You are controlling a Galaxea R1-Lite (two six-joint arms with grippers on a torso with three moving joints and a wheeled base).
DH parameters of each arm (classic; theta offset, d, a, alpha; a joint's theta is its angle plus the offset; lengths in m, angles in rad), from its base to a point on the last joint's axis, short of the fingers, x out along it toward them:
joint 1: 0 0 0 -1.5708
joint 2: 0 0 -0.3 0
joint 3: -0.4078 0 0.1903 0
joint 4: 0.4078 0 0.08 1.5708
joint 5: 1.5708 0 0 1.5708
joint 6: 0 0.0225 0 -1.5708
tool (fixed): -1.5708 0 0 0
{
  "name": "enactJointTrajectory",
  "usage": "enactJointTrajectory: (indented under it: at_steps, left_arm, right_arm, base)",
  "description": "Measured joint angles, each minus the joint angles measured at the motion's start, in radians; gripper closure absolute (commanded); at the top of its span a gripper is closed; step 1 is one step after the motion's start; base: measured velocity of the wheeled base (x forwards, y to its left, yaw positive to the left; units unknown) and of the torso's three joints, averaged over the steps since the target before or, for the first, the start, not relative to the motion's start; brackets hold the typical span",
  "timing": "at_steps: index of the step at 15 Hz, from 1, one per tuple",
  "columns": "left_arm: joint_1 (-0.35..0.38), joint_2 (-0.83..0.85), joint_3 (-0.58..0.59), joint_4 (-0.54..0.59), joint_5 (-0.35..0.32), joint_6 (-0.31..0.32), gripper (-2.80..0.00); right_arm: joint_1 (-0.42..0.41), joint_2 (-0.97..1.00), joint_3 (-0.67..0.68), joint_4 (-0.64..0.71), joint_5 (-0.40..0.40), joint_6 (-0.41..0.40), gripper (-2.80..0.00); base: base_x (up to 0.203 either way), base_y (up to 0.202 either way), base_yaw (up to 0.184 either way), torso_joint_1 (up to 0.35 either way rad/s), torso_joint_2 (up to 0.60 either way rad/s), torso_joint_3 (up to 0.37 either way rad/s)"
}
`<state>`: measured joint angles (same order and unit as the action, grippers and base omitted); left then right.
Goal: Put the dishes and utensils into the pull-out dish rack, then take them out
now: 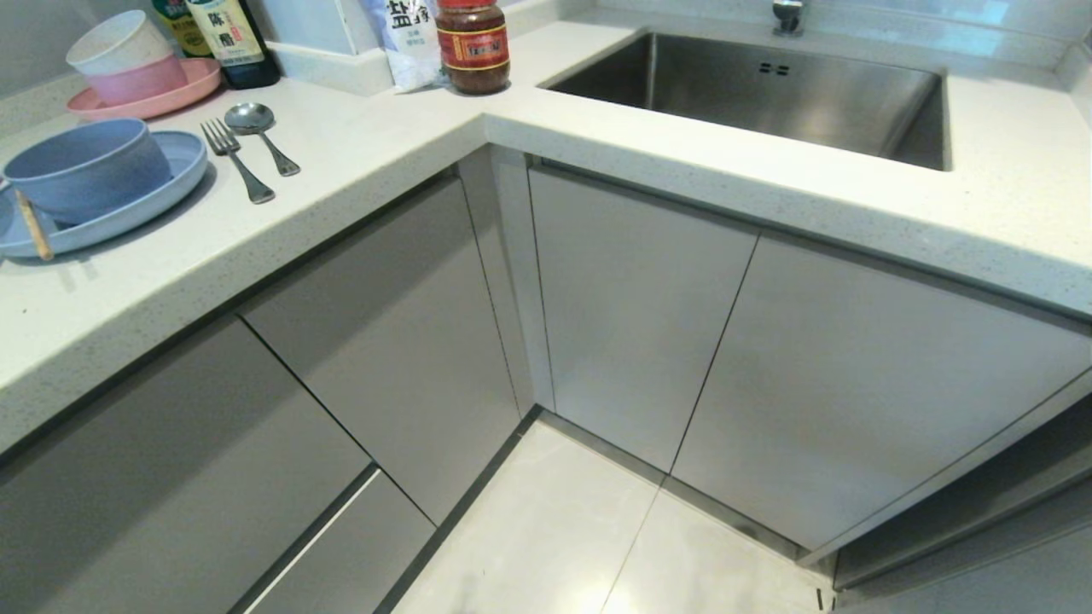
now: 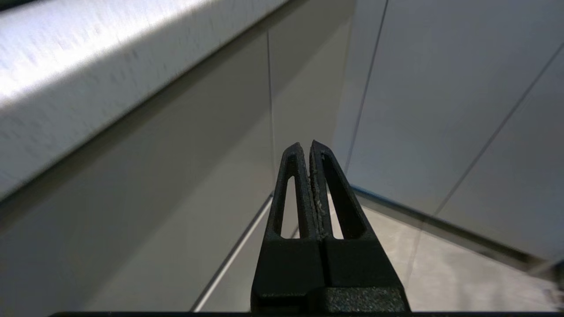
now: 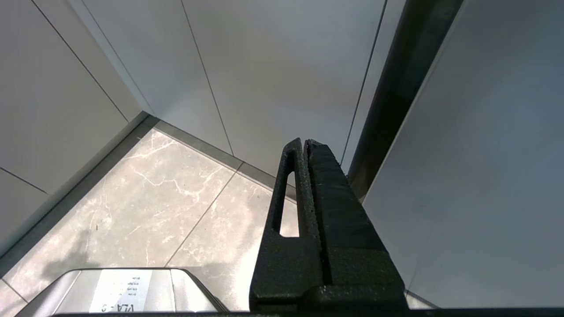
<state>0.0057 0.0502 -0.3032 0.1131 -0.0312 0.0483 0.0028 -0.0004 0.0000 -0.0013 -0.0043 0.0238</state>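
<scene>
On the left counter a blue-grey bowl [image 1: 85, 170] stands in a light-blue plate [image 1: 162, 200]. Wooden chopsticks [image 1: 34, 226] lie across the plate's rim. To their right on the counter lie a fork [image 1: 239, 162] and a spoon [image 1: 260, 128]. The pull-out dish rack is hidden; only shut grey cabinet fronts [image 1: 384, 341] show. My left gripper [image 2: 307, 143] is shut and empty, below the counter edge [image 2: 88, 83], pointing at the cabinet corner. My right gripper [image 3: 305, 141] is shut and empty, high above the floor, pointing at the cabinet fronts. Neither arm is in the head view.
At the back left are a pink plate with stacked pink and white bowls [image 1: 136, 77], bottles [image 1: 230, 43], a bag [image 1: 409, 34] and a jar [image 1: 473, 47]. A steel sink [image 1: 768, 94] is at the right. A dark gap [image 1: 981, 512] opens between fronts lower right.
</scene>
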Motion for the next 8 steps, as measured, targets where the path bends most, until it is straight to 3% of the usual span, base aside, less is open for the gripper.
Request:
enactJointTrajectory:
  at_steps: [4, 8]
  left_arm:
    - [0.001, -0.042, 0.263, -0.224, 0.02, 0.025, 0.0]
    - [0.001, -0.051, 0.301, -0.148, 0.021, -0.012, 0.0]
  right_arm:
    - [0.0, 0.0, 0.0, 0.0, 0.0, 0.0, 0.0]
    - [0.0, 0.0, 0.0, 0.0, 0.0, 0.0, 0.0]
  base:
    - [0.0, 0.0, 0.0, 0.0, 0.0, 0.0]
    - [0.0, 0.0, 0.0, 0.0, 0.0, 0.0]
